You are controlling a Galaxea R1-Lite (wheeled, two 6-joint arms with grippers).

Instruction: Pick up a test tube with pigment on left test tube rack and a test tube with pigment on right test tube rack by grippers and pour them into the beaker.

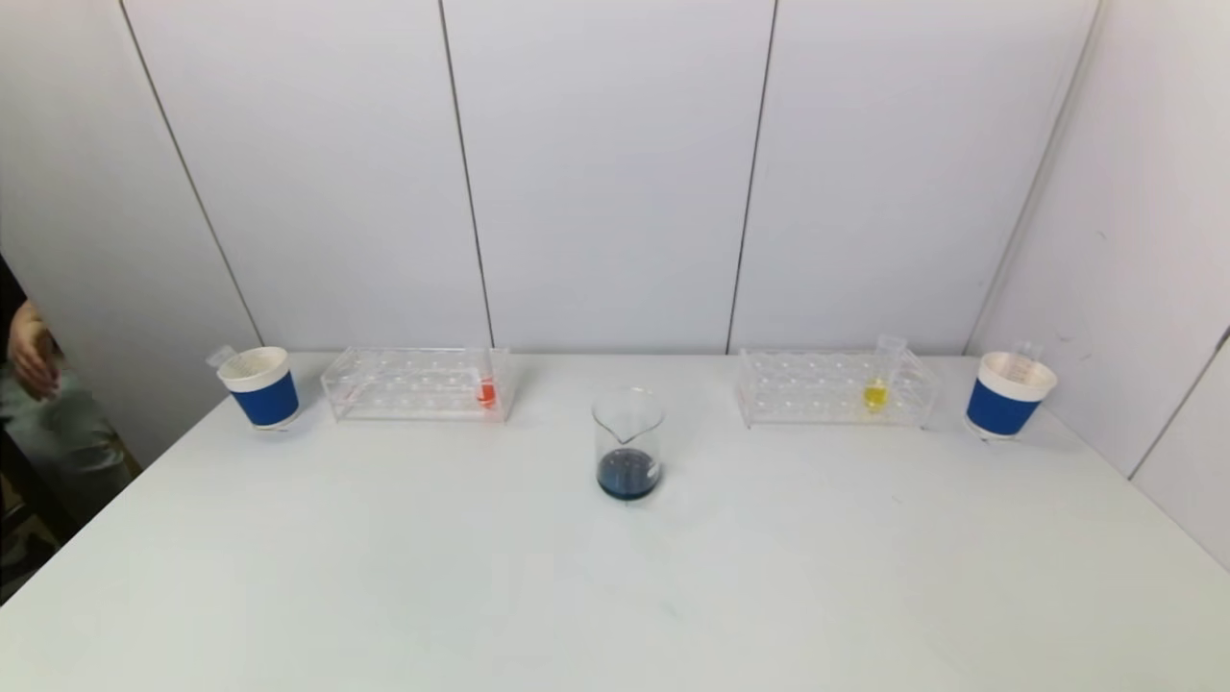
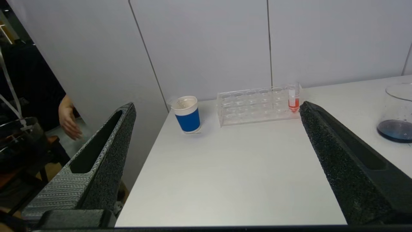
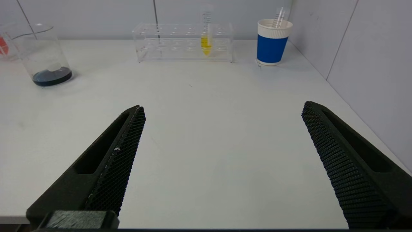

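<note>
A clear left test tube rack [image 1: 415, 383] [image 2: 257, 106] stands at the back left; at its right end is a test tube with red pigment [image 1: 487, 390] [image 2: 293, 98]. The right test tube rack [image 1: 834, 388] [image 3: 183, 42] holds a test tube with yellow pigment [image 1: 875, 384] [image 3: 206, 38]. The glass beaker [image 1: 628, 443] [image 2: 397, 112] [image 3: 43, 54], with dark blue liquid at the bottom, stands between the racks. My left gripper [image 2: 217, 108] and right gripper [image 3: 223, 108] hang open near the table's front edge, far from the racks, holding nothing. Neither shows in the head view.
A blue and white paper cup [image 1: 261, 386] [image 2: 187, 113] stands left of the left rack; another cup [image 1: 1005, 394] [image 3: 273, 42] with an empty tube stands right of the right rack. A person's hand [image 1: 34, 358] is beyond the table's left edge. Walls close off the back and right.
</note>
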